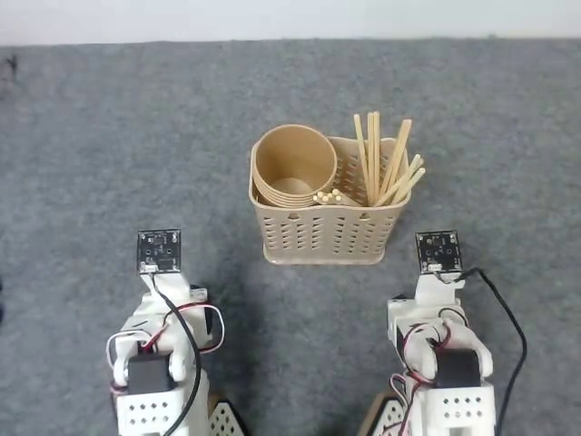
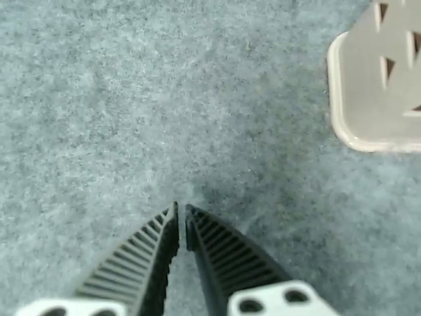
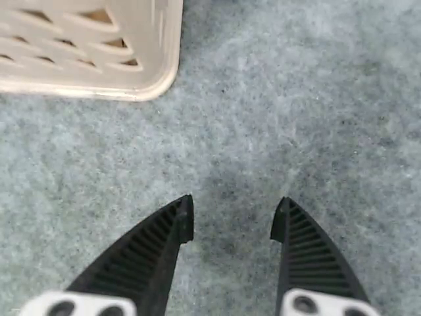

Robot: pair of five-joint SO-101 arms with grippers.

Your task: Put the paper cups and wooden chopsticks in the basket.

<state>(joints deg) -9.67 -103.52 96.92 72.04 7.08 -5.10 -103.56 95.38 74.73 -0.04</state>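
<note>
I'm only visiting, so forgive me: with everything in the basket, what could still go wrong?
The wooden chopsticks lean well above the basket rim; a knock might spill them. The stacked paper cups also rise above it and could tip. The left gripper and right gripper sit near the basket; a careless swing might shove it.

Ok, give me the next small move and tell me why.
Probably just shut the right gripper and leave both arms parked. The paper cups sit stacked in the basket and the wooden chopsticks stand in it beside them, so the task looks done. The right gripper hangs open over the mat, holding nothing; the left gripper is shut.
</note>
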